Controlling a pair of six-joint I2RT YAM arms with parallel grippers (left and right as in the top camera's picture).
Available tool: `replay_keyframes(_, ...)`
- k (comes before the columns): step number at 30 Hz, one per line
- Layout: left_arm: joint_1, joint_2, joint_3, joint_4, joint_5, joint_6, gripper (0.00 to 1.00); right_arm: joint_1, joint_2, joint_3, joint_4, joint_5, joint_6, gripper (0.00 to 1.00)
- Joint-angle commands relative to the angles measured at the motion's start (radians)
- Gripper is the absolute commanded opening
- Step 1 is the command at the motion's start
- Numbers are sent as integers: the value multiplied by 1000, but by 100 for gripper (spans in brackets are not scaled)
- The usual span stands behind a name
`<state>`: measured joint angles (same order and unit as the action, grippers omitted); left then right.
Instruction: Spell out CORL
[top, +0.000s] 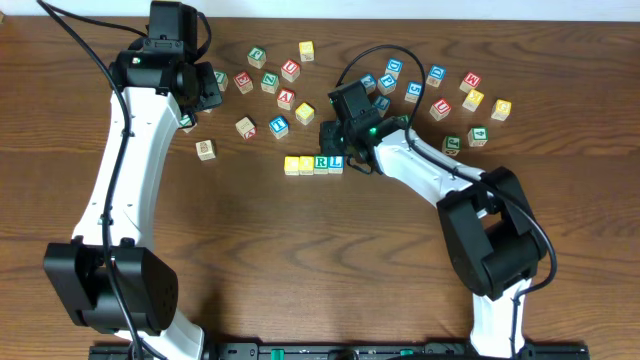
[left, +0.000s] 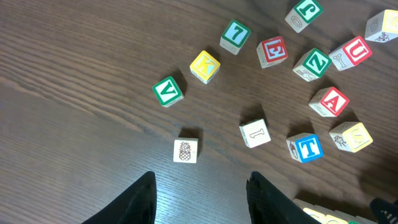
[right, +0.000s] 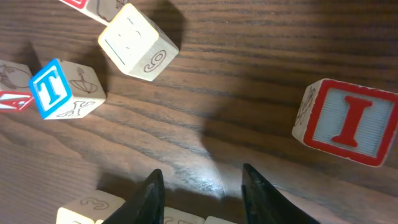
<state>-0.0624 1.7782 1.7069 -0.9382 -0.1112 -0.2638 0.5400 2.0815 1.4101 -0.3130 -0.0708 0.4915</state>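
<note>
Right hand (right: 201, 173) hovers with its two fingers moderately apart and nothing between them; bare wood and the edges of the row's cubes show in the gap. Seen from overhead, it sits just off the 3 o'clock end of a row near the middle of the dark brown wooden tabletop (top: 300, 260).

From 9 to 3 o'clock the row runs: a small yellow-faced wooden alphabet cube (top: 292, 165), a second yellow-faced cube (top: 307, 165), the white-faced cube with green R (top: 321, 163) and the white-faced cube with blue L (top: 336, 162), each touching the next. The yellow cubes' letters are too small to read.

Left hand (left: 200, 178), also parted and empty, hangs toward 10 o'clock of the row over loose lettered cubes (top: 245, 127).

The word looks laid out, with the L already released, and the right hand is now closing again. The next move is to finish closing the fingers near the row.
</note>
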Motion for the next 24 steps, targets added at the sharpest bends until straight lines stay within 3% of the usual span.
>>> replay_keyframes(1,-1,-26,25,-4,-9,8,46,5,26,11,3,14,9,32)
replay_keyframes(24,0,-26,16,-11,-9,8,46,40,30,11,-20,12,10,28)
